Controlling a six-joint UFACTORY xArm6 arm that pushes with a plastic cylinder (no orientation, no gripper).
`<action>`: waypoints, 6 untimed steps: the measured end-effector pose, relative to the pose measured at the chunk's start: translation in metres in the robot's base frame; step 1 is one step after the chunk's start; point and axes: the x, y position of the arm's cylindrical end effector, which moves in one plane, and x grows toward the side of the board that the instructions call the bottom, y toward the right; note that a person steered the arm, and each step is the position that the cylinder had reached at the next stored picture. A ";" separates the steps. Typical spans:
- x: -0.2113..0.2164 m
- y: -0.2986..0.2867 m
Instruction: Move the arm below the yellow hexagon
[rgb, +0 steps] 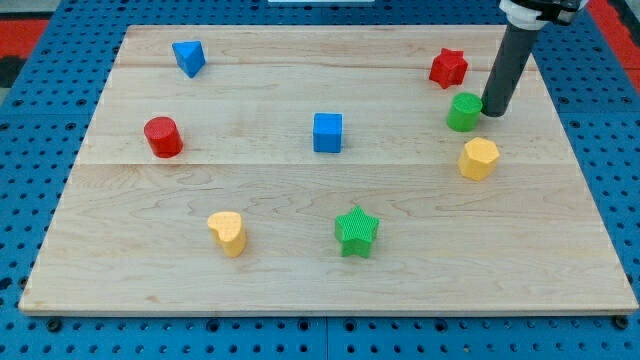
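Observation:
The yellow hexagon (479, 158) lies on the wooden board at the view's right. My tip (494, 111) rests on the board above the hexagon and just right of a green cylinder (464, 112), very close to it or touching. The dark rod rises from the tip toward the view's top right.
A red star (448, 68) sits above the green cylinder. A blue cube (327, 132) is at the centre, a green star (356, 231) and a yellow heart (228, 233) near the bottom, a red cylinder (162, 137) at the left, a blue triangle (188, 57) at the top left. The board's right edge (585, 170) is near.

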 end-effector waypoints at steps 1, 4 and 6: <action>-0.030 0.012; 0.097 0.073; 0.113 -0.057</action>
